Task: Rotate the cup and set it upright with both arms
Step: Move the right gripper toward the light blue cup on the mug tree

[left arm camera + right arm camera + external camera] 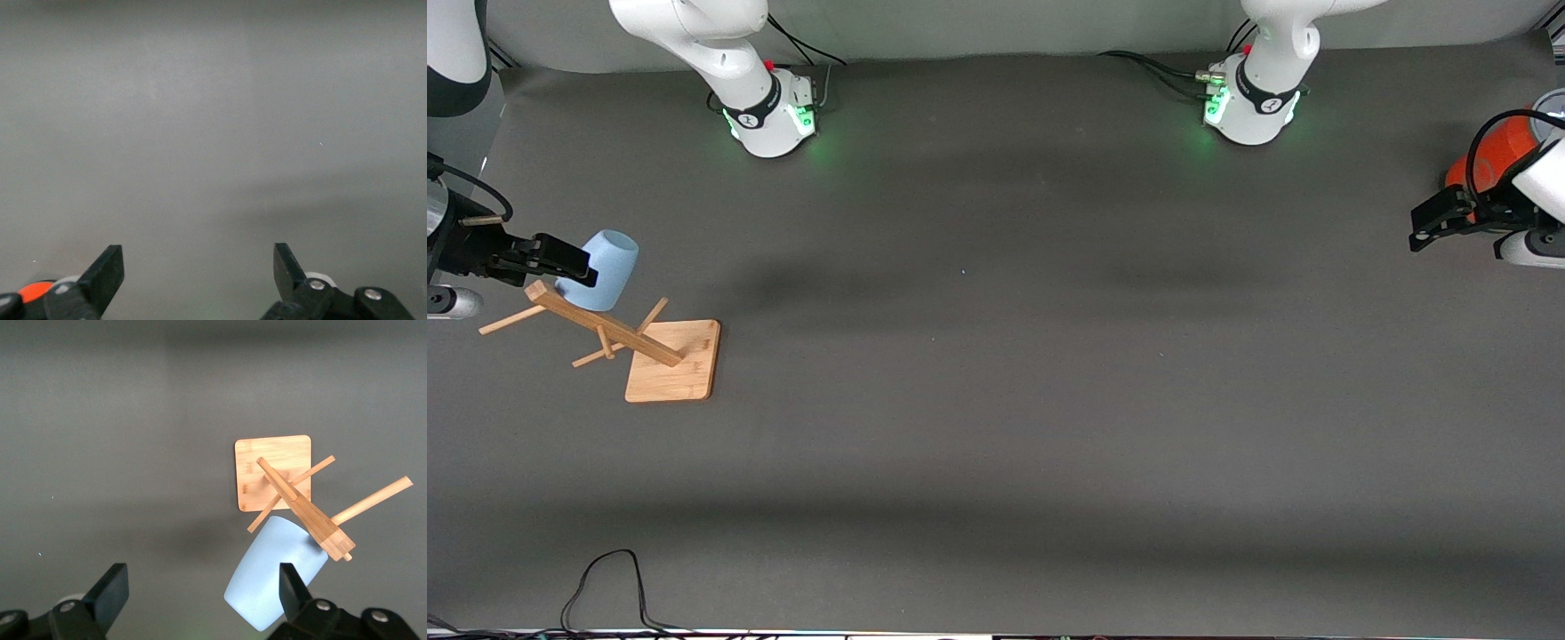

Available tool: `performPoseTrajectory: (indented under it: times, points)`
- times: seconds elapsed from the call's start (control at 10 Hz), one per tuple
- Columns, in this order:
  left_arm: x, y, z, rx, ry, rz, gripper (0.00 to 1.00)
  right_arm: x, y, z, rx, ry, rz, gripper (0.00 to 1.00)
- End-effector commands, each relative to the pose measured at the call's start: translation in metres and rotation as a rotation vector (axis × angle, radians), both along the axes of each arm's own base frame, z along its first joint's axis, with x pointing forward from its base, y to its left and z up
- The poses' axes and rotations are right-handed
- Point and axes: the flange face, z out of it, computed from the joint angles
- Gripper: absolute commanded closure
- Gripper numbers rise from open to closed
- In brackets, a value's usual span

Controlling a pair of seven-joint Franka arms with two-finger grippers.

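- Hanging mouth-down on a peg of the wooden cup rack [660,354], pale-blue cup [601,268], at the right arm's end of the table, farther from the front camera than the rack's square base; seen in the right wrist view as tilted, closed end uppermost, not yet upright.
- Poised just beside the cup near the rack's top, right gripper [574,264], fingers spread wide and gripping nothing; in the right wrist view one fingertip [291,587] overlapped the cup's side, contact impossible to confirm.
- Judged as lined up that way to lift the cup off its peg, the inverted hang being why a turn would be needed.
- Parked high at the left arm's end of the table, just beside an orange cylinder [1498,153], left gripper [1421,233], fingers likewise wide apart and empty, bare table beneath in its wrist view.
- Judged as waiting there, well apart from the cup, for a handover in which a second grasp could flip the cup upright.
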Motion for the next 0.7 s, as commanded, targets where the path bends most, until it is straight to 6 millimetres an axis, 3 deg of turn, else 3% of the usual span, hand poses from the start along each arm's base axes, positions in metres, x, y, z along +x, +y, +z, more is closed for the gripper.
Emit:
performPoseTrajectory:
  times: [0.0, 0.6]
  points:
    - [0.0010, 0.0018, 0.0025, -0.004, 0.002, 0.007, 0.00, -0.0024, -0.0004, 0.0050, -0.007, -0.011, 0.026, 0.00]
    - [-0.0006, -0.0023, 0.0065, 0.000, 0.000, -0.003, 0.00, -0.0027, 0.0001, 0.0031, -0.010, 0.001, 0.015, 0.00]
